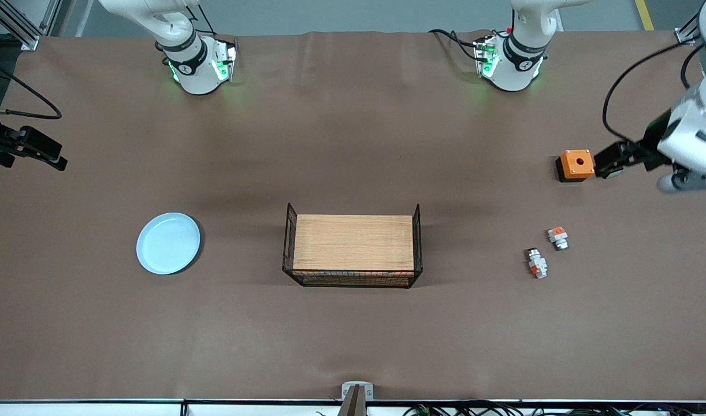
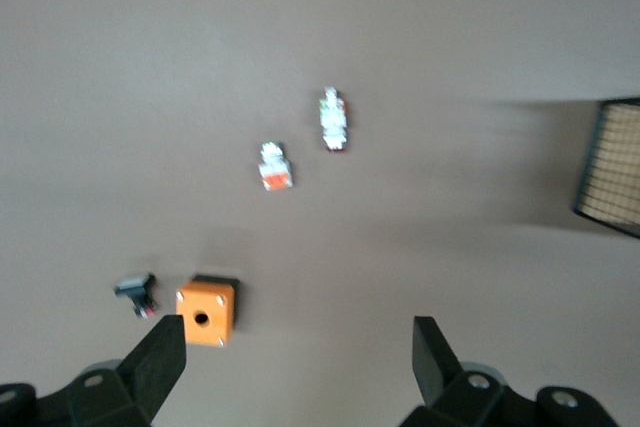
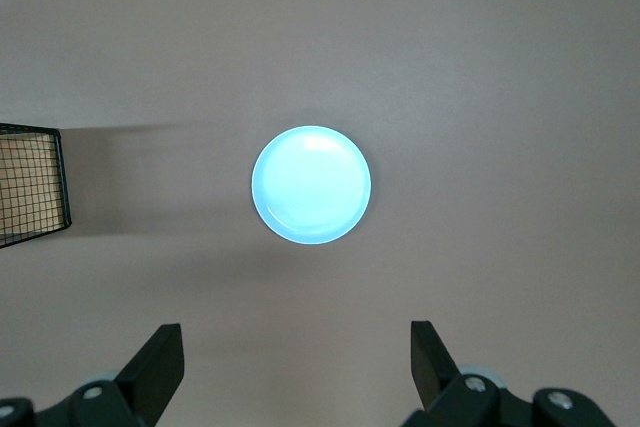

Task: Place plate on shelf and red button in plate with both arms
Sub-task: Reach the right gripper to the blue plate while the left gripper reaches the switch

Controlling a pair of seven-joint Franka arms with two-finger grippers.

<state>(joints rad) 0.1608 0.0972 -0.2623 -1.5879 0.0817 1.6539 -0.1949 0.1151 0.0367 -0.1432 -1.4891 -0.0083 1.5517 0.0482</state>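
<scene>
The pale blue plate (image 1: 168, 242) lies on the brown table toward the right arm's end; it also shows in the right wrist view (image 3: 311, 185). The red button (image 1: 537, 263), a small elongated white part with an orange-red patch, lies toward the left arm's end; it also shows in the left wrist view (image 2: 333, 119). My right gripper (image 1: 61, 159) hangs open and empty high over the table edge at its own end (image 3: 298, 352). My left gripper (image 1: 607, 163) hangs open and empty high beside the orange box (image 2: 300, 347).
A wire basket with a wooden board (image 1: 353, 251) stands mid-table. An orange square box with a hole (image 1: 575, 164) and a stubby white piece with an orange top (image 1: 557, 237) lie near the button. A small dark part (image 2: 135, 292) lies beside the box.
</scene>
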